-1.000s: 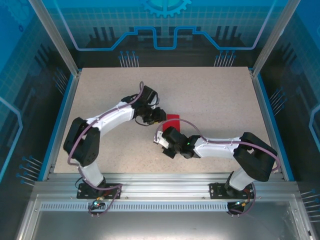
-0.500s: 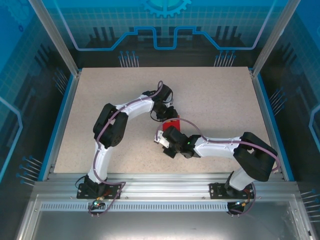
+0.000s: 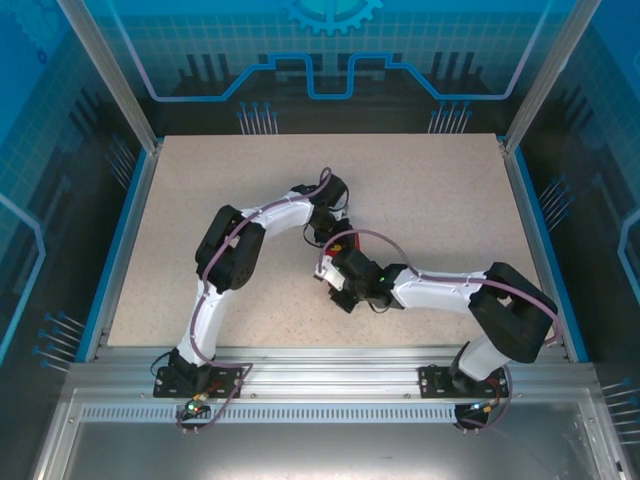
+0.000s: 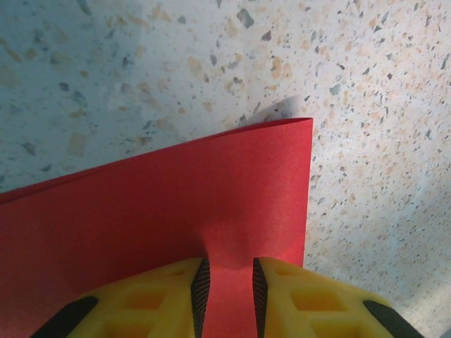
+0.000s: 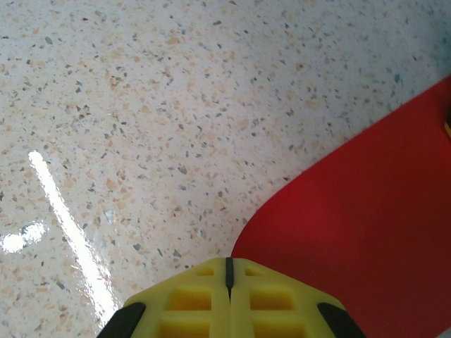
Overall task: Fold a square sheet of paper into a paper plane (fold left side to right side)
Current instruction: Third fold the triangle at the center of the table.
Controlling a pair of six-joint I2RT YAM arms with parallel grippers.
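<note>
In the left wrist view the square sheet of paper (image 4: 176, 197) is bright red, and one corner stands a little off the speckled table over its own shadow. My left gripper (image 4: 227, 264) is partly open over it: a flat strip of red fills the narrow gap between the yellow fingers (image 4: 162, 296). From above, the left gripper (image 3: 328, 232) sits mid-table, close to the right gripper (image 3: 328, 272). In the right wrist view the sheet (image 5: 366, 211) curves upward on the right. My right gripper (image 5: 227, 264) is shut with the sheet's edge between its fingers.
The speckled tabletop (image 3: 430, 190) extends on all sides, bounded by a blue rim (image 3: 535, 230) and glass walls. Both forearms cross the middle of the table; the right elbow (image 3: 510, 305) sits near the front right.
The left arm swung its gripper rightward over the red sheet and its jaws narrowed slightly. The right gripper edged right. From above, the red sheet went mostly out of sight under the arms.
</note>
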